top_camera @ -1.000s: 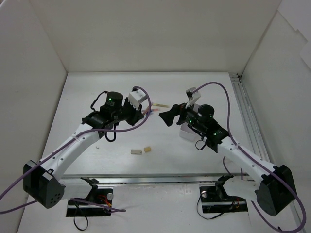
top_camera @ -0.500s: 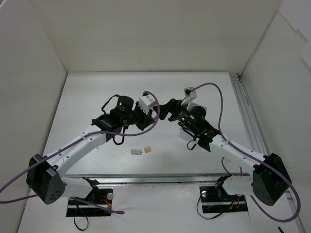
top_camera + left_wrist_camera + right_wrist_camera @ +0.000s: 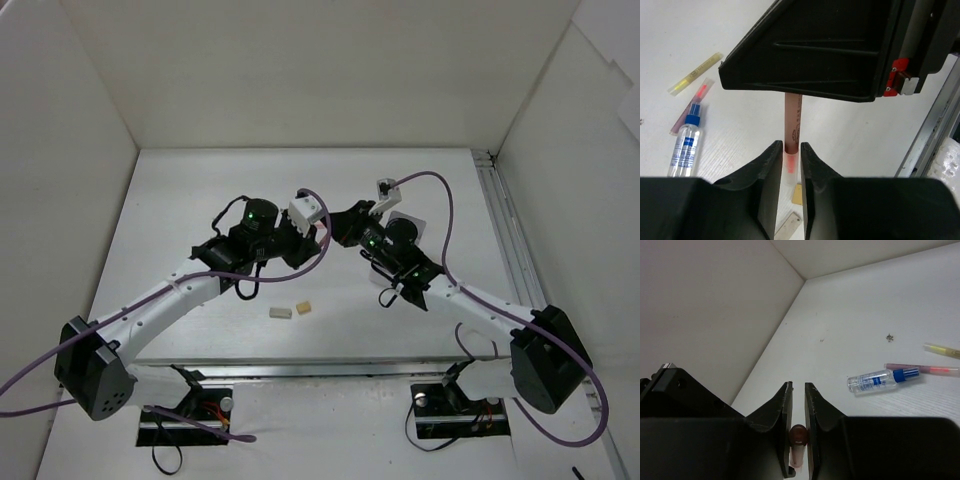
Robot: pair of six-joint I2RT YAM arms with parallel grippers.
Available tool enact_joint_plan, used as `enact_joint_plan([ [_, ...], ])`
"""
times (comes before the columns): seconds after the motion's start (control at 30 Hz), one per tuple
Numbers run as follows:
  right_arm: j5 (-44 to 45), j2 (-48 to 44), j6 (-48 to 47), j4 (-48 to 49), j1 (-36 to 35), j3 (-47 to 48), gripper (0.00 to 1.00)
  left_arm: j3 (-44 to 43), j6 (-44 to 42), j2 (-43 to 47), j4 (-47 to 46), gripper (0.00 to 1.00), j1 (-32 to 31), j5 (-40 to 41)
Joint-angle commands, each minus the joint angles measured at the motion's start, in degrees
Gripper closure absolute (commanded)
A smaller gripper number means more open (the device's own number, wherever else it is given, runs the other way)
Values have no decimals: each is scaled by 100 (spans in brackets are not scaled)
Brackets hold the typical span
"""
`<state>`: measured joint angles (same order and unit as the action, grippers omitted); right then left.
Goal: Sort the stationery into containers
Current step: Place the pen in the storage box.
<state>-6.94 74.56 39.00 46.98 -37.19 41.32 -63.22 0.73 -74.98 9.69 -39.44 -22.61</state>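
The left gripper point(image 3: 790, 150) is pinching the pen point(image 3: 792, 117), whose far end is sitting clamped in the right gripper's point(image 3: 798, 390) narrow jaws; release left only once right is gripping firmly.

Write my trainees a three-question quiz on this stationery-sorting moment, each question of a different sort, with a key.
1. True or false: the left gripper is open and empty.
2. The clear tube has a cap that is: A red, B blue, C yellow.
3. How many beige eraser blocks lie on the table in the top view?

Key:
1. False. It is shut on the reddish pen, which the right gripper also grips.
2. B.
3. Two.
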Motion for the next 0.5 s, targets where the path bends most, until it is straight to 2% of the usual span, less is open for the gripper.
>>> enact_joint_plan([
  [0.0,210,-240,-253,452,10,166,100,-331,94,107,-381,81,-2,2],
  [0.1,298,-328,-446,444,10,157,100,-314,24,106,-416,68,-2,-33],
  [0.13,325,-355,-516,435,1,157,100,-314,6,106,-407,42,-2,-33],
  [0.17,429,-381,-682,374,10,131,100,-322,6,106,-398,26,-2,-15],
  [0.2,517,-468,-788,304,10,131,100,-322,-3,115,-381,15,-2,54],
  [0.23,623,-521,-885,207,-7,113,100,-331,-29,124,-320,1,-2,99],
  [0.43,1466,-1110,-1571,-680,361,87,100,-156,-73,317,-205,0,-2,951],
  [0.47,1876,-1267,-1815,-899,449,78,100,-77,-73,352,-213,0,76,1021],
])
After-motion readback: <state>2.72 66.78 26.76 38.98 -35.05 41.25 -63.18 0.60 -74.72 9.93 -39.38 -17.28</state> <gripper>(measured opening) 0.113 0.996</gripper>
